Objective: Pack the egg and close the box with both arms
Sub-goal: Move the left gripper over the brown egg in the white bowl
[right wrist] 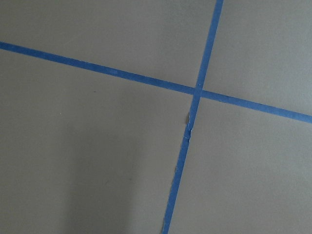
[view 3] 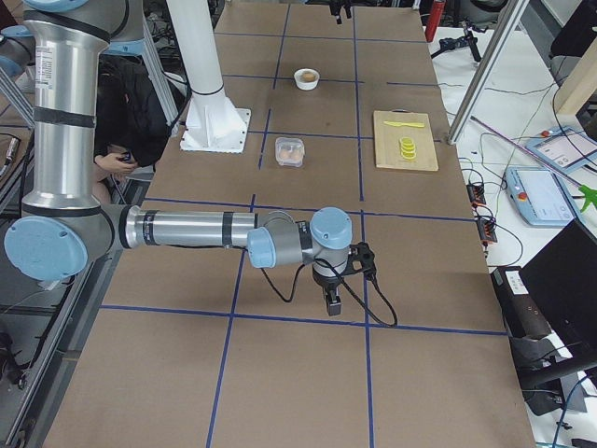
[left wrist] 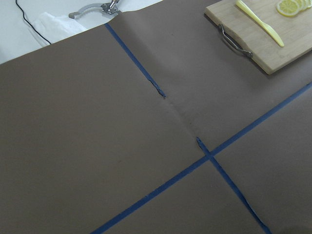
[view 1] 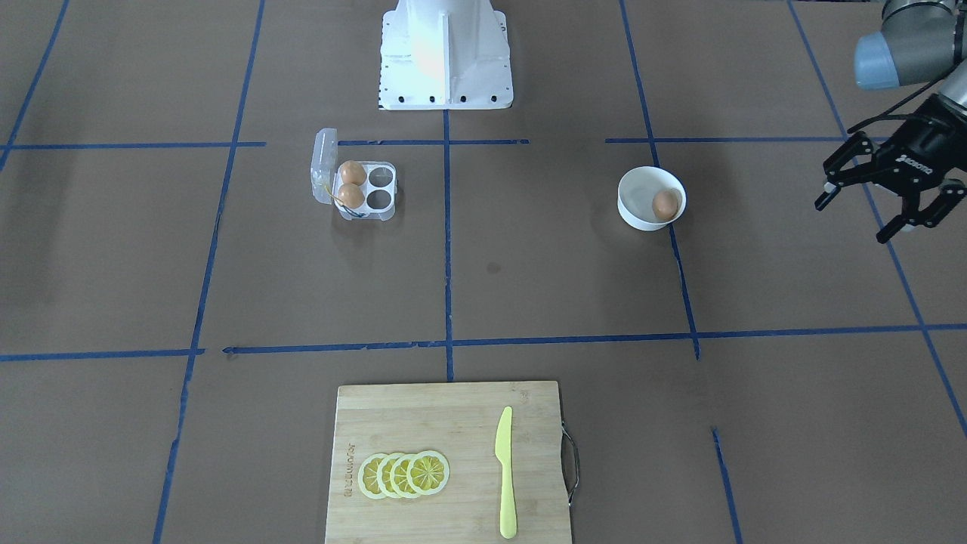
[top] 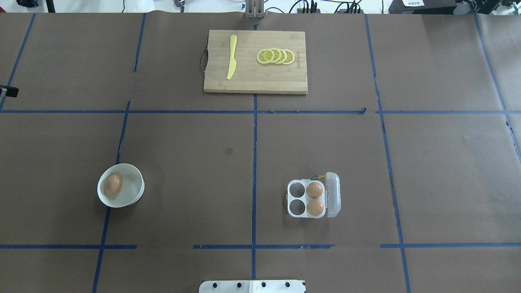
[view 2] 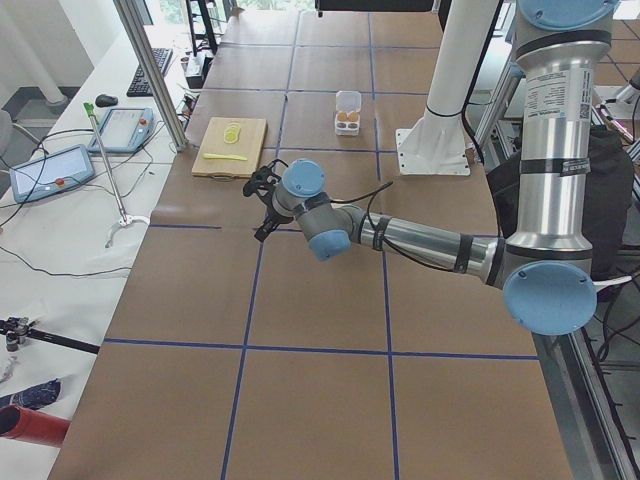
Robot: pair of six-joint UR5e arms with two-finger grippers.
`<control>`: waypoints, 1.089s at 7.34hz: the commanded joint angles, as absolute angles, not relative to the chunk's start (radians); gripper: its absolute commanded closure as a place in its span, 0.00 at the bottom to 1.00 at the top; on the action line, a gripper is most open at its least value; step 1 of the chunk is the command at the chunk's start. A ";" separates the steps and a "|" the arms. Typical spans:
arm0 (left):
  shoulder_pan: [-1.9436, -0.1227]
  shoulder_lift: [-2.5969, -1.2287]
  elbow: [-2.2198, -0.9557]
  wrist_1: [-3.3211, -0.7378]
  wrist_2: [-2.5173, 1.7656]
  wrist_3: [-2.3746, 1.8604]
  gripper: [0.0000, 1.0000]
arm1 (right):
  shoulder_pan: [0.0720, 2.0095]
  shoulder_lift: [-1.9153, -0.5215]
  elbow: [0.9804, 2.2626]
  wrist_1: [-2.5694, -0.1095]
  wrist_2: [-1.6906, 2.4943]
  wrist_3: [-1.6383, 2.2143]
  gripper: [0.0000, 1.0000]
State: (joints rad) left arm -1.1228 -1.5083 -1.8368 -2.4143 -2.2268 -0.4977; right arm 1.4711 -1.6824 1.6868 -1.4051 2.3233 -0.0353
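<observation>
Over the table's left side, the left arm's black two-finger gripper (view 1: 857, 215) hangs with its jaws spread wide and empty. Nearest to it the small orange-brown egg (view 1: 665, 204) lies in a round white bowl (view 1: 628, 202), while the clear plastic four-cell egg carton (view 1: 387, 189) sits on the robot's right, lid up, with two like eggs (view 1: 352, 172) in the cells beside the hinge. Farther right the right arm's black gripper (view 3: 333, 297) points down; its jaws are open.

An egg (top: 112, 184) lay in the bowl (top: 131, 174) at left; the box (top: 297, 189), right and nearer, held two eggs (top: 314, 190); the board (top: 252, 83) lay far.
</observation>
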 commanded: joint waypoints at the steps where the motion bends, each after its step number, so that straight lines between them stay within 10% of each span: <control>1: -0.893 -1.491 -1.925 -2.413 -2.079 -0.729 0.01 | 1.471 -1.681 1.686 -1.405 2.322 -0.035 0.00; 3: -0.717 -1.493 -1.960 -2.413 -1.999 -1.055 0.41 | 1.471 -1.681 1.686 -1.405 2.322 -0.035 0.00; 8: -0.540 -1.459 -1.960 -2.301 -1.773 -1.164 0.38 | 1.471 -1.686 1.684 -1.405 2.321 -0.035 0.00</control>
